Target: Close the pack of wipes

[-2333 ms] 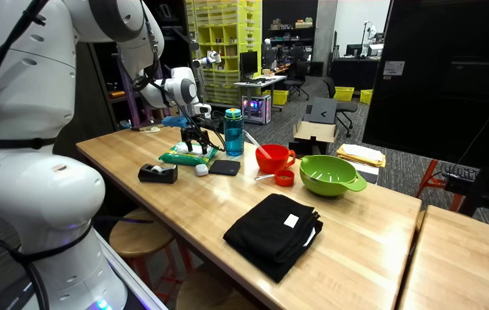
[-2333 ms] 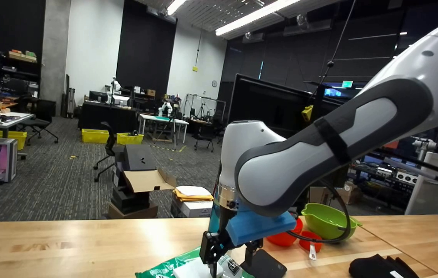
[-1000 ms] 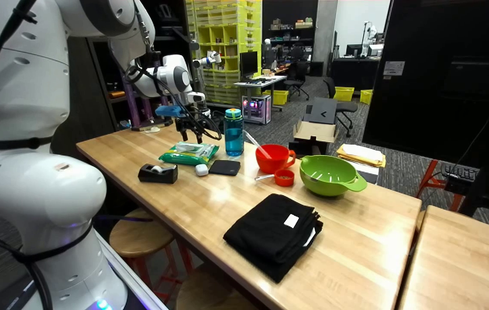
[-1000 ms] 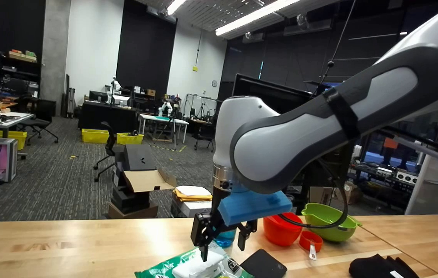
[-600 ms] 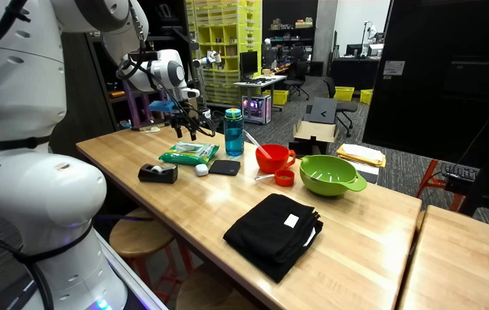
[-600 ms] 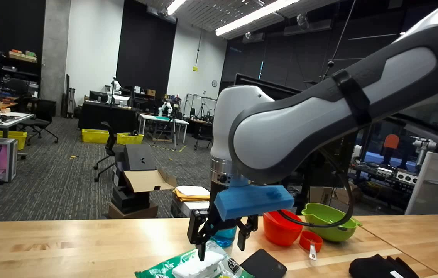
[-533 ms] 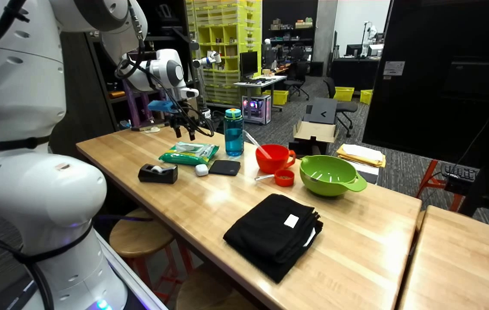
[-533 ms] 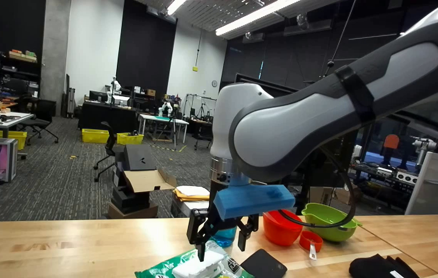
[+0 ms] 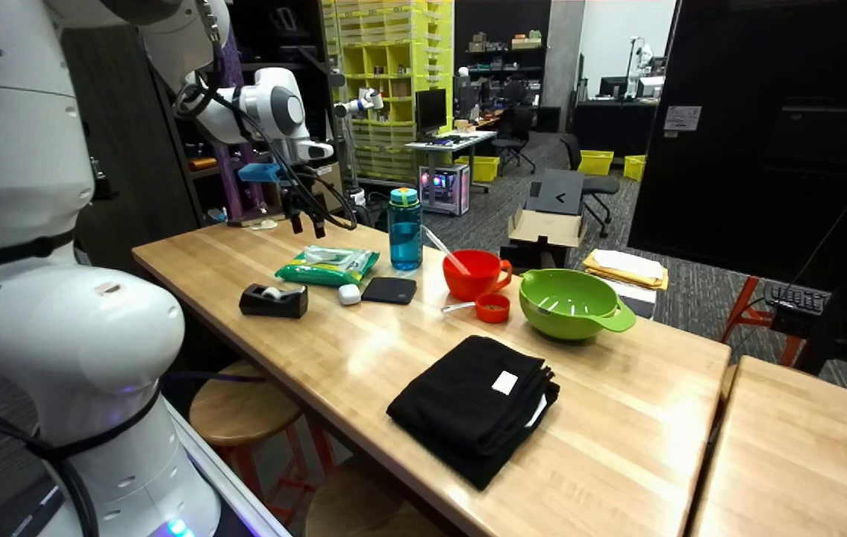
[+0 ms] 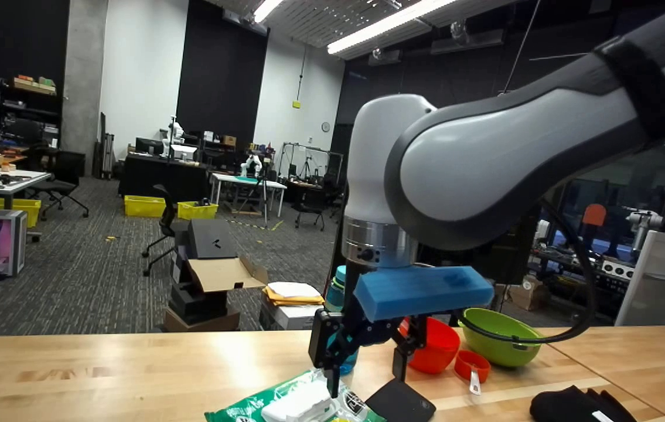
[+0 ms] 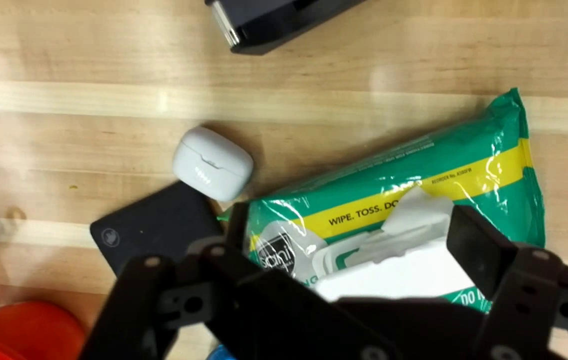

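wrist view: the pincer (image 11: 354, 229), spread well apart, hangs above the green pack of wipes (image 11: 370, 199).

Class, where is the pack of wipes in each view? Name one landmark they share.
In an exterior view: pack of wipes, left of centre.
In an exterior view: pack of wipes, cut off at bottom.
Wrist view: pack of wipes, right of centre.
Shared landmark: flat black object beside it.
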Action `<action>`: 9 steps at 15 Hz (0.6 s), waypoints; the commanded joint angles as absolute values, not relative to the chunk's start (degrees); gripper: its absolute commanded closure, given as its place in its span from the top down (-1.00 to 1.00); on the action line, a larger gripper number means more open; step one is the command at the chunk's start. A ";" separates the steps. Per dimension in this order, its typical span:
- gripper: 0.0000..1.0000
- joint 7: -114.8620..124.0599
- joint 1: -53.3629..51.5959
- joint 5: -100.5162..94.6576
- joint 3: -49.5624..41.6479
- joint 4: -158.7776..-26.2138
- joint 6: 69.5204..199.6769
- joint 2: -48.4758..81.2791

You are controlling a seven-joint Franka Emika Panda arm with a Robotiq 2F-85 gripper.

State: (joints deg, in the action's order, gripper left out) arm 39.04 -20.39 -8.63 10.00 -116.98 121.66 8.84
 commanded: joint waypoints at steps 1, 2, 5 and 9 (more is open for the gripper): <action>1.00 38.64 -18.79 -5.37 11.52 -125.63 119.89 -0.49; 1.00 38.48 -18.53 -4.66 11.83 -127.39 119.16 -2.52; 1.00 38.15 -17.67 -3.04 12.71 -133.27 117.84 -8.96; 1.00 37.36 -16.70 -1.35 13.91 -140.18 116.12 -17.44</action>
State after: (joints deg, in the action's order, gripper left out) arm 38.78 -18.15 -3.56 12.33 -134.09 117.36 -9.40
